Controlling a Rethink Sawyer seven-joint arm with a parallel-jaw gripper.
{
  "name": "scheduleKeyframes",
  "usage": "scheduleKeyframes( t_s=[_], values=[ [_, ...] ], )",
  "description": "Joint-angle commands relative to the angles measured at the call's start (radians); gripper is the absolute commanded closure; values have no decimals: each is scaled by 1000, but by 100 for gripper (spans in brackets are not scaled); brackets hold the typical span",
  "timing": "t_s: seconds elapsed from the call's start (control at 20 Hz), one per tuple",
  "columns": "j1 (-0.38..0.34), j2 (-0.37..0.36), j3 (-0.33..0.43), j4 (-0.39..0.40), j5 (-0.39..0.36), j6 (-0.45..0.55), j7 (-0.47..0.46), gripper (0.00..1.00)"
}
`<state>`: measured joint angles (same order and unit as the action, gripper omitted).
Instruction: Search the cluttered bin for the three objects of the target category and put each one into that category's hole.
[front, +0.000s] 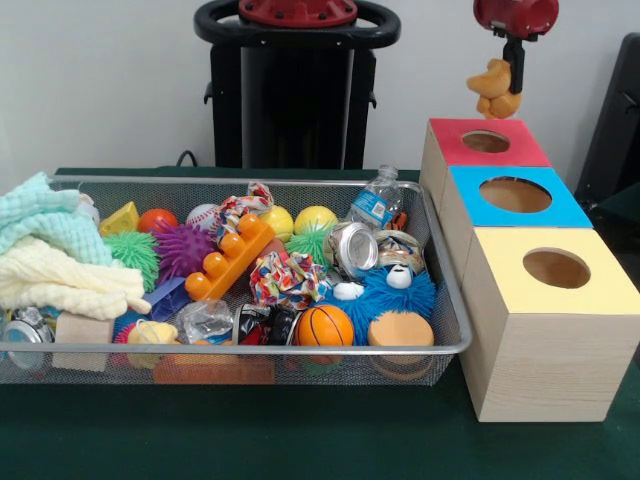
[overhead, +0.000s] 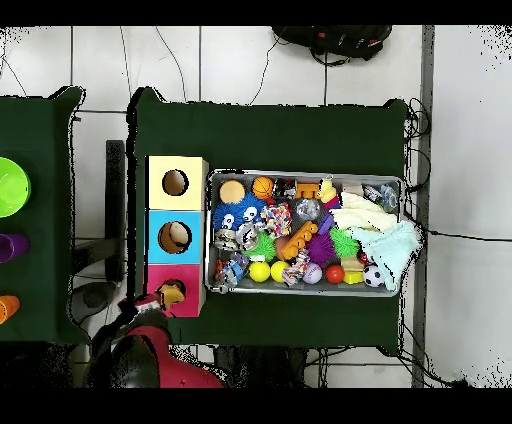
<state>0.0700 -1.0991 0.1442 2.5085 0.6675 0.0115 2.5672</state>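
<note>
My gripper (front: 507, 80) hangs at the top right, shut on a yellow-orange rubber duck (front: 491, 89). It holds the duck in the air just above the round hole (front: 486, 141) in the red-topped wooden box (front: 520, 152). In the overhead view the arm comes up from the bottom left. There the duck (overhead: 171, 294) sits over the hole of the red-topped box (overhead: 191, 280) and hides most of it. The wire mesh bin (front: 250, 348) is full of toys. One more yellow duck-like toy (front: 152, 333) lies at its front left, partly buried.
A blue-topped box (front: 515, 195) and a yellow-topped box (front: 556, 268) stand in a row with the red one, right of the bin. The bin holds towels (front: 45, 250), an orange basketball (front: 325, 325), yellow balls (front: 315, 219), a bottle (front: 375, 203) and cans.
</note>
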Motion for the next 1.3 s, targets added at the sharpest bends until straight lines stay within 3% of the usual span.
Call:
scheduleKeyframes(
  t_s=[0.05, 1.3],
  values=[
    [-67, 38, 113, 36, -52, -93, 276, 100],
    [-94, 67, 98, 7, -59, -88, 250, 100]
  ],
)
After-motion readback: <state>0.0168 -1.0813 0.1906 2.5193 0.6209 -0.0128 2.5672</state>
